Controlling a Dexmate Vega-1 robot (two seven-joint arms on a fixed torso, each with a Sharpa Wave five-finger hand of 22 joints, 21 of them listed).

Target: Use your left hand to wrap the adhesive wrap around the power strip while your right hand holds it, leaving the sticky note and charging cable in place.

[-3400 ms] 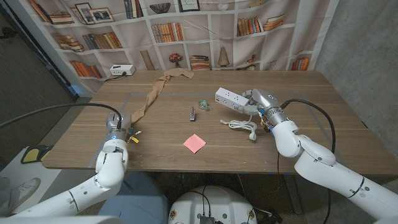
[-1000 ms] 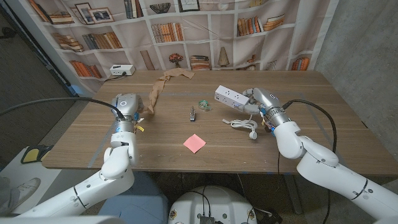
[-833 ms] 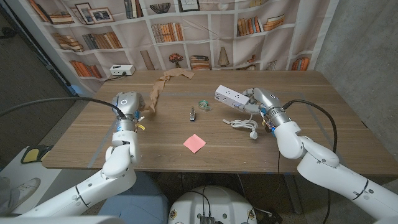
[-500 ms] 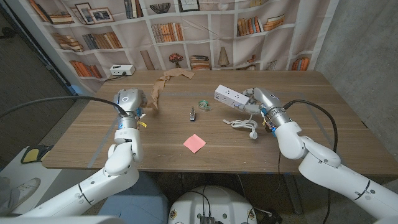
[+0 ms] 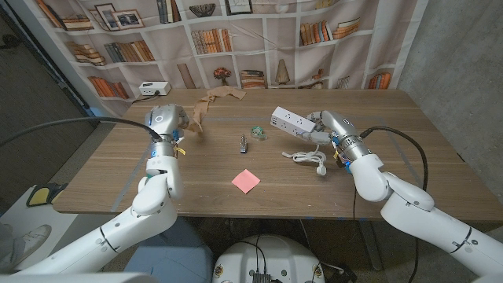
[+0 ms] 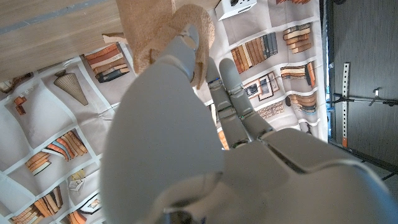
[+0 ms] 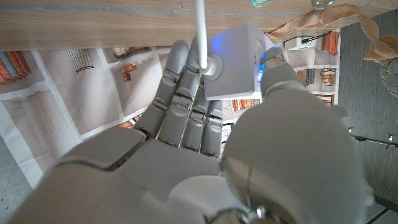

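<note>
A: Starting with the table (image 5: 409, 169), what lay on it?

B: The tan wrap (image 5: 206, 105) trailed from the far middle toward the left hand (image 5: 163, 122), which had lifted its near end; the left wrist view showed the fingers (image 6: 186, 46) closed on the bunched end. Right of centre, the right hand (image 5: 332, 126) was clamped on the right end of the strip (image 5: 294, 124), which was held well off the wood, sockets up.

A: And the smaller things?

B: The white cable (image 5: 308, 157) was coiled just near of the strip. The pink note (image 5: 246, 181) sat near the middle, well apart from both hands. A small dark piece (image 5: 243, 143) lay between wrap and strip; I could not tell what it was.

A: How should the wrapping have gone?

B: In my judgement, the left hand needed to carry the wrap across high, clear of the note and cable, lay it over the strip's free left end, and pull taut while the right hand held steady.
</note>
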